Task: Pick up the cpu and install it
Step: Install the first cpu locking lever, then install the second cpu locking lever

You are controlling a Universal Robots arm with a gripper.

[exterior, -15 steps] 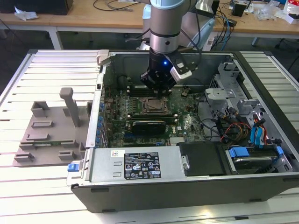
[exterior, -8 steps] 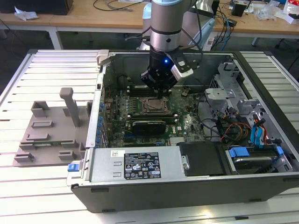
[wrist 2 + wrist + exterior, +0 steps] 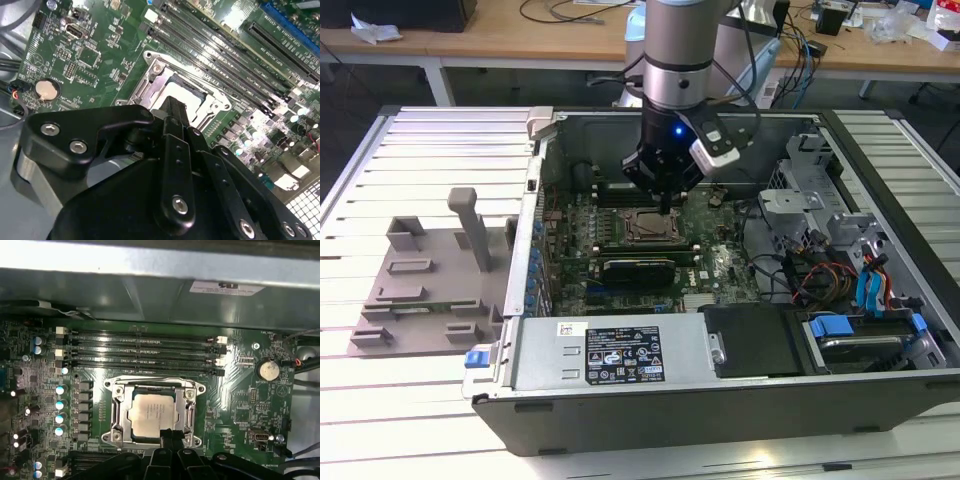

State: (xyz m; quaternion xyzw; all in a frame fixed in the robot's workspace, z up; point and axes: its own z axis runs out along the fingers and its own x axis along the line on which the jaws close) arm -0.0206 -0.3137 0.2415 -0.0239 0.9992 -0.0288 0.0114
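Observation:
The cpu (image 3: 152, 411), a square chip with a silver-grey top, lies flat inside the metal socket frame (image 3: 116, 410) on the green motherboard (image 3: 710, 262). In the second wrist view its pale top (image 3: 187, 91) shows just beyond the fingertips. My gripper (image 3: 665, 206) hangs straight down over the socket (image 3: 645, 228) inside the open computer case. Its black fingers (image 3: 175, 131) meet in a single tip close above the chip's near edge (image 3: 167, 434). The gripper is shut with nothing between the fingers. Whether the tip touches the chip cannot be told.
Memory slots (image 3: 140, 352) run beside the socket, and a coin battery (image 3: 268, 370) sits nearby. A long black card (image 3: 638, 268) stands in front of the socket. Drive cages and cables (image 3: 840, 270) crowd the exterior view's right. A grey plastic tray (image 3: 430, 285) lies outside the case on the left.

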